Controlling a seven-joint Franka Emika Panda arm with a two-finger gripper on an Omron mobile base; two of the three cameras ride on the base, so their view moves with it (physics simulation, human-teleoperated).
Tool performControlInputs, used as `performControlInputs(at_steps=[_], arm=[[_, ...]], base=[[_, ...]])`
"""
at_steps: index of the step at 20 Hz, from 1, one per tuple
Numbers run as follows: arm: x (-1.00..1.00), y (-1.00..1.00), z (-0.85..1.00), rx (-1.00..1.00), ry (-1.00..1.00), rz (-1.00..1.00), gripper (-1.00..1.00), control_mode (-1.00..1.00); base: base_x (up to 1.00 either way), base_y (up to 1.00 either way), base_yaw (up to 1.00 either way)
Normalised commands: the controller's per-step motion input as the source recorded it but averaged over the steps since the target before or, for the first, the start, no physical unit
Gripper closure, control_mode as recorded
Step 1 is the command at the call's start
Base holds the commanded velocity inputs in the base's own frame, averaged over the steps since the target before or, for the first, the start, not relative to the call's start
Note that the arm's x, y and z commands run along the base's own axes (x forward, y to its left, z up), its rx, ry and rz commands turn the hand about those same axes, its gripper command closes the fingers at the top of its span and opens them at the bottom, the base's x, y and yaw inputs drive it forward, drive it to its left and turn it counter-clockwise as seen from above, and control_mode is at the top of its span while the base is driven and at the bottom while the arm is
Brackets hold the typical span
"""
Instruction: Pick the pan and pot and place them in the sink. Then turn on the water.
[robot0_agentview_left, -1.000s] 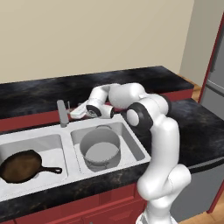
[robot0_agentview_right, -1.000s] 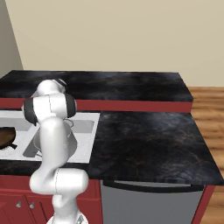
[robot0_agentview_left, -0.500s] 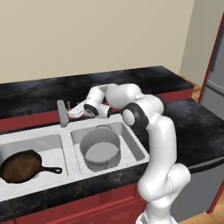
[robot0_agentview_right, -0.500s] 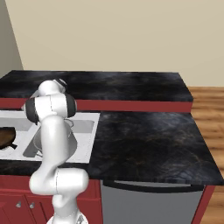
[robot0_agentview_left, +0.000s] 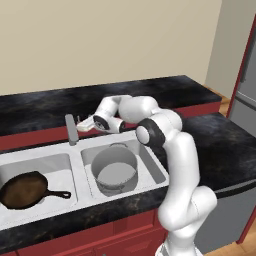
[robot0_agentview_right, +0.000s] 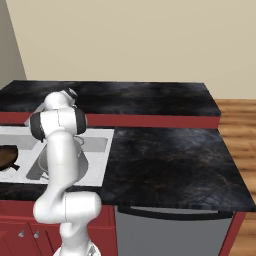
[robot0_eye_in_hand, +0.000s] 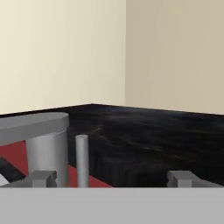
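The pan lies in the left basin of the sink, low on the left of the left base view, and the pot stands in the right basin near the centre. Just above them, the gripper sits by the grey faucet, jaws spread wide, holding nothing. Dark counter stretches behind.

Glossy white arm, rounded segments, dark joint discs, small grey fingers
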Motion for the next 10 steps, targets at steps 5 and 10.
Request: performControlInputs(at_steps=[5,10], arm=[[0.16,0.01,-0.05,0.0,0.0,-0.04,-1.0,-1.0],[0.08,0.12,-0.35,0.0,0.0,-0.01,-1.0,-1.0]], base=[[0.0,0.0,0.0],[0.0,0.0,0.0]])
